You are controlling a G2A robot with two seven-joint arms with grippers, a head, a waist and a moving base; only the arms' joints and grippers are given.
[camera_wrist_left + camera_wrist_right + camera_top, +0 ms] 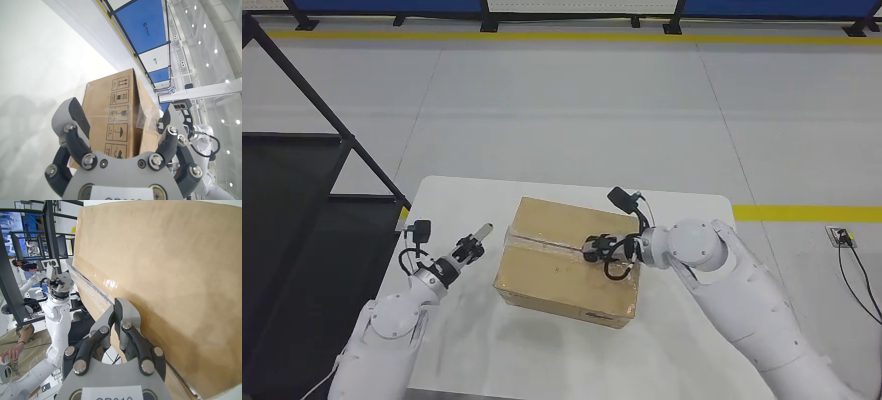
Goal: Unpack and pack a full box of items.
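Observation:
A closed brown cardboard box (564, 272) (113, 91) (160, 266) stands in the middle of the white table (467, 345). Clear tape (90, 285) runs along its top seam and is partly lifted off the cardboard. My right gripper (592, 247) (115, 308) lies over the box top, shut on the end of that tape strip. My left gripper (472, 246) (122, 117) hovers just off the box's left side, open with nothing between its fingers, pointing at the printed side panel. It also shows far off in the right wrist view (52, 273).
A black metal frame with a dark panel (302, 200) stands close to the table's left edge. Bare tabletop lies in front of the box and to its left under the left arm. Grey floor with a yellow line (807, 212) surrounds the table.

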